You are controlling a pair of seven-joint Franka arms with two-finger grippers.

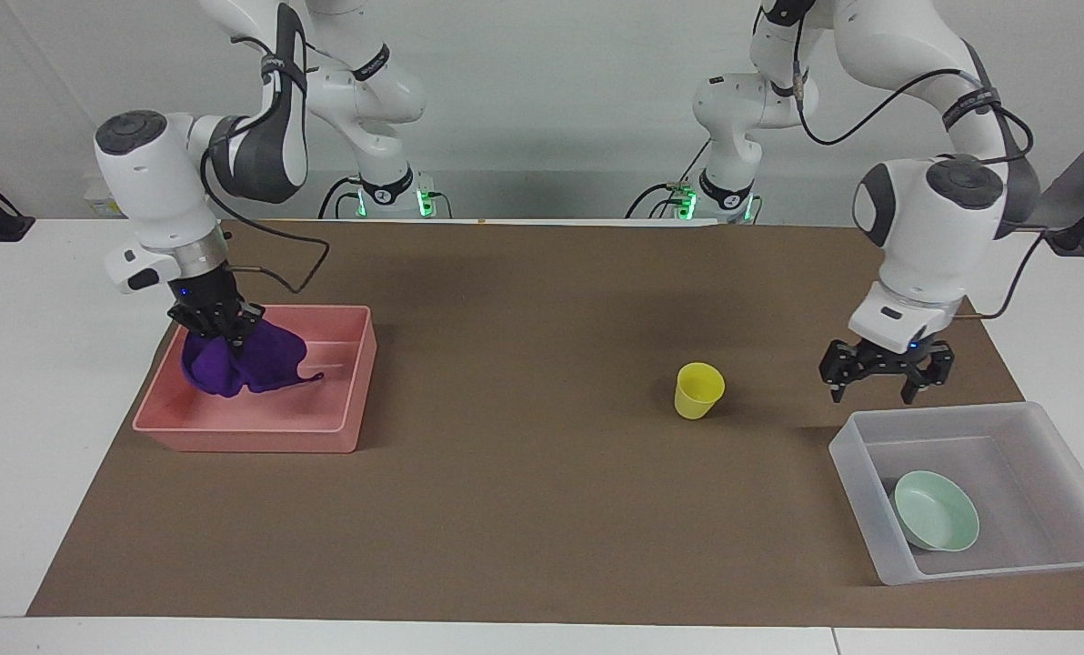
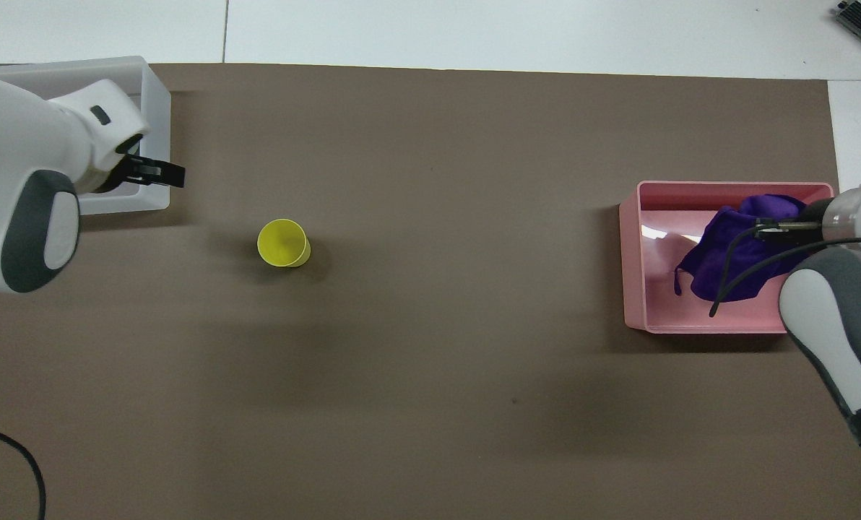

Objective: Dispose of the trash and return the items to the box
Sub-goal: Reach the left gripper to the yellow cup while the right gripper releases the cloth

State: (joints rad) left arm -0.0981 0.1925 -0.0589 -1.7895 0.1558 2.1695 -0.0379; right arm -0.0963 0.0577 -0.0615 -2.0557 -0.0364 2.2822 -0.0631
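**Rag in the pink tray, cup up next**

Right gripper [image 1: 217,329] pinches the limp purple rag [image 1: 244,365] inside the pink tray [image 1: 346,400]. Bowl [image 1: 937,523] sits in the clear box [image 1: 869,523]. Left gripper [image 1: 887,379], fingers spread, hangs empty over the mat between box and yellow cup [image 1: 697,390] — light, rigid, probably slippery; take it by the rim.

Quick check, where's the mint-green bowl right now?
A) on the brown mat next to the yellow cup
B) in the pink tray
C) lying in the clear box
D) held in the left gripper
C: the mint-green bowl lies on the floor of the clear box, and the left gripper hangs open and empty above the mat beside that box.
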